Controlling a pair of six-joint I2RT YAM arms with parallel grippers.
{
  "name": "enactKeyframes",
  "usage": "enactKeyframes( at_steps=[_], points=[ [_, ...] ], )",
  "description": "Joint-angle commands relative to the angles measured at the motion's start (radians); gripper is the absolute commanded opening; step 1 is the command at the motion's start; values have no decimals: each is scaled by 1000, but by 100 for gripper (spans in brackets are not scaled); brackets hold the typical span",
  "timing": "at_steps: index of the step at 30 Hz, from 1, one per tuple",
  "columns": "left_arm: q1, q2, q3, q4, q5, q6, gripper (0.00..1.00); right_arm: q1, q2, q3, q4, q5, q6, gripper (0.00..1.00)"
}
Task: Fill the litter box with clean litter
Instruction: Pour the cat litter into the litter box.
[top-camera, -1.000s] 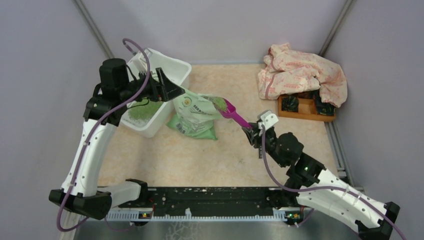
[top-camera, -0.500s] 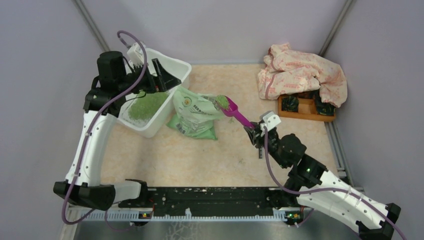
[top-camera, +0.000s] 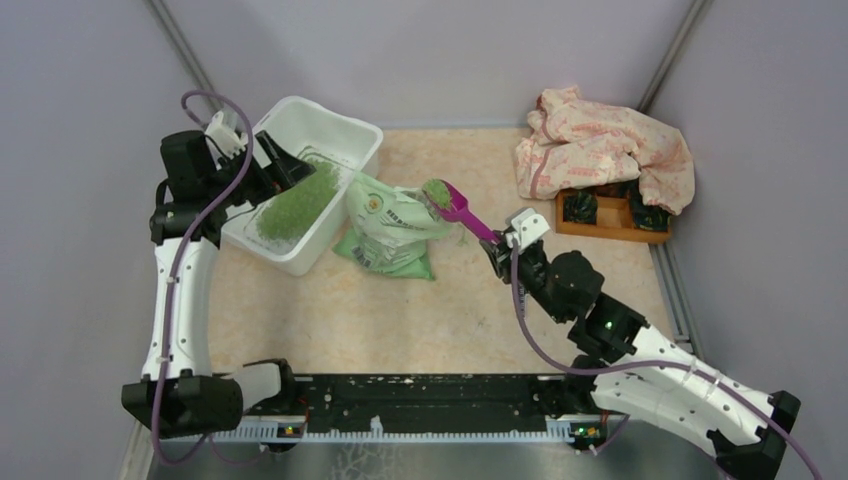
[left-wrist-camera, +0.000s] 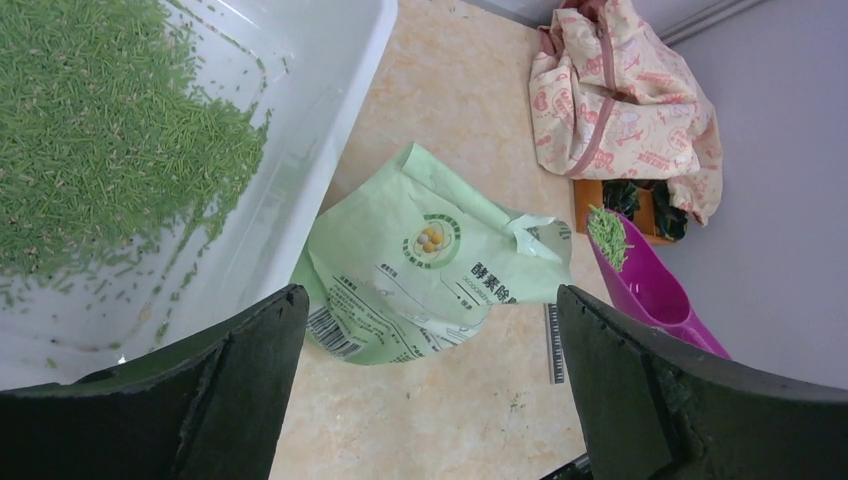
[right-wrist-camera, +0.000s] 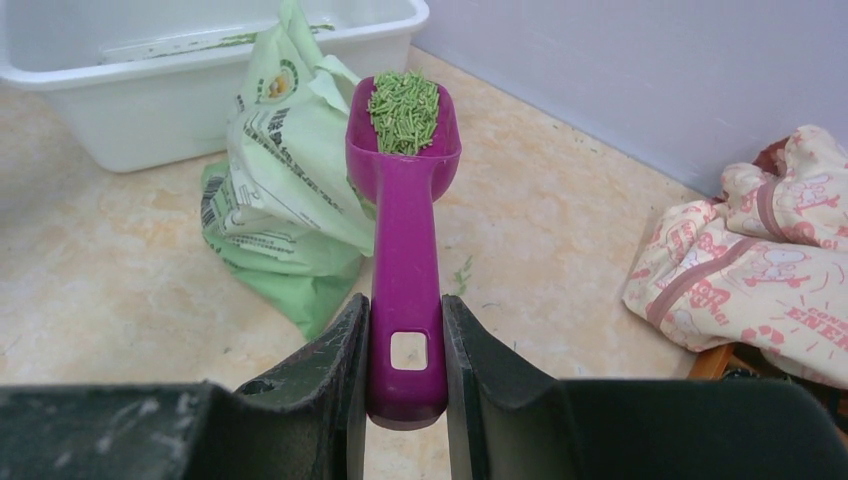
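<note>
**Right claw** (right-wrist-camera: 405, 335) is clenched on the scoop (right-wrist-camera: 405, 230) handle. The bowl leads, level and loaded with litter (right-wrist-camera: 405, 110), and the scoop's long axis runs straight out from the claw. The box (top-camera: 345, 135), which already holds a green heap, lies ahead and left beyond the bag (right-wrist-camera: 285, 170), its long axis across the scoop's line. **Left claw** (left-wrist-camera: 430, 300), released and empty, hangs over the box and is nearer to it.

The litter box (top-camera: 298, 252) and scoop (right-wrist-camera: 405, 250) are smooth plastic, the bag (top-camera: 385, 225) crinkled film.
</note>
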Motion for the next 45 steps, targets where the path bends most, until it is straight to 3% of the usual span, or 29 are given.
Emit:
enactKeyframes(
  at_steps=[1,13,24,28,31,36,39,41,45],
  points=[
    [15,-53,-41,51,-10,-2,99,11,33,95,121,-28,-28,0],
    [33,-179,-196,78,-29,-23,99,12,368,330,240,-152,-89,0],
    [44,-272,-229,21,-55,9,99,9,817,677,290,-281,-127,0],
    [47,-292,-217,-18,-84,41,99,-8,1024,883,169,-322,-174,0],
    [51,-304,-202,-51,-117,68,99,-22,1164,1084,-12,-360,-225,0],
    [52,-309,-203,-84,-172,93,99,-14,1456,1638,-489,-298,-376,0],
    [53,-311,-214,-85,-185,97,99,-2,1578,1868,-613,-222,-463,0],
    [53,-314,-215,-84,-192,97,99,6,1608,1917,-622,-160,-522,0],
    [53,-310,-212,-80,-193,96,99,8,1574,1838,-605,-114,-577,0]
  ],
)
